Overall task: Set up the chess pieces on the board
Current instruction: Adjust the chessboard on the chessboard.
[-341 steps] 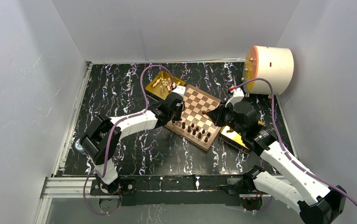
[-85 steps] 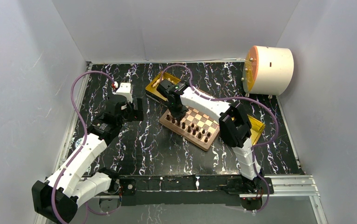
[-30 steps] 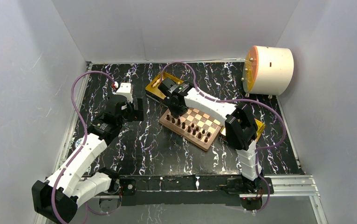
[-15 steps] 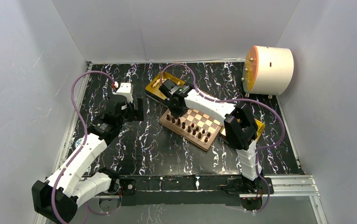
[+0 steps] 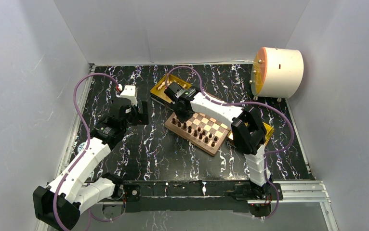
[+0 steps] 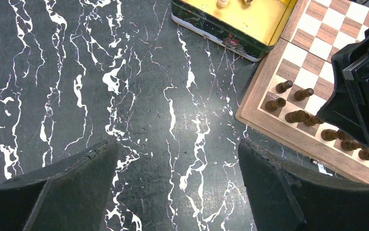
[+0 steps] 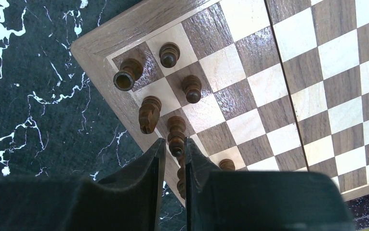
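Between the narrow-set fingers of the right claw (image 7: 174,144) stands a dark piece (image 7: 176,131), pinched or not I can't tell, the board (image 7: 288,86) stretching beyond, a detail the overhead view hides, while the left claw (image 6: 177,144) gapes wide beside the board.

The right end effector (image 7: 175,140) is covering the base of a dark chess piece (image 7: 176,126) between its fingers, so any grip is unclear. The board (image 7: 288,72) is running off-frame; from above, the right arm (image 5: 211,107) is hiding part of its far side.
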